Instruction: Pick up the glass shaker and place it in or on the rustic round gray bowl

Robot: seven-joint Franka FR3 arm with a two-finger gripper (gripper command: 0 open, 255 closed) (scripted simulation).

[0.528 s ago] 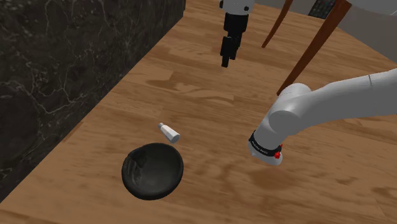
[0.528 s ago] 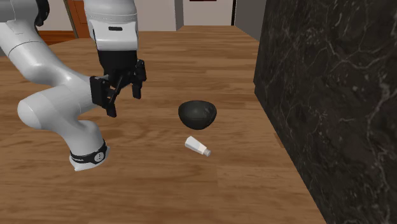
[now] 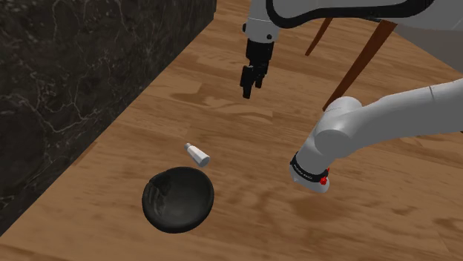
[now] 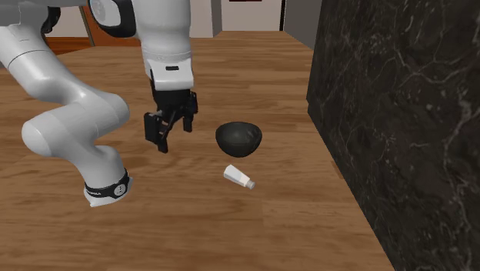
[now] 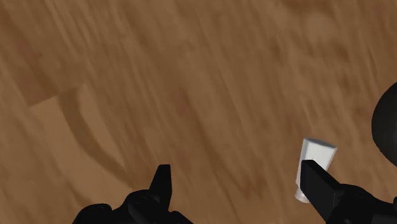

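Note:
The shaker [image 3: 197, 154] is small and white with a pale cap. It lies on its side on the wooden surface, just beside the dark round bowl [image 3: 178, 199]. In the second exterior view the shaker [image 4: 238, 177] rests a little in front of the bowl [image 4: 238, 138]. My black gripper [image 3: 249, 81] hangs open above the wood, well apart from both. The second exterior view puts the gripper [image 4: 171, 135] to the bowl's left. Seen from the wrist, the shaker [image 5: 313, 159] peeks out behind one fingertip [image 5: 318, 181], and the bowl's dark edge [image 5: 385, 124] lies past it.
A tall dark marble block [image 3: 81, 67] walls off the shoulder view's left side. Brown chair legs [image 3: 363, 52] stand at the far edge. My own white arm's base rests on the wood off to the side of the shaker.
The gripper has swung toward the bowl and shaker and dropped lower. Shaker and bowl have not moved.

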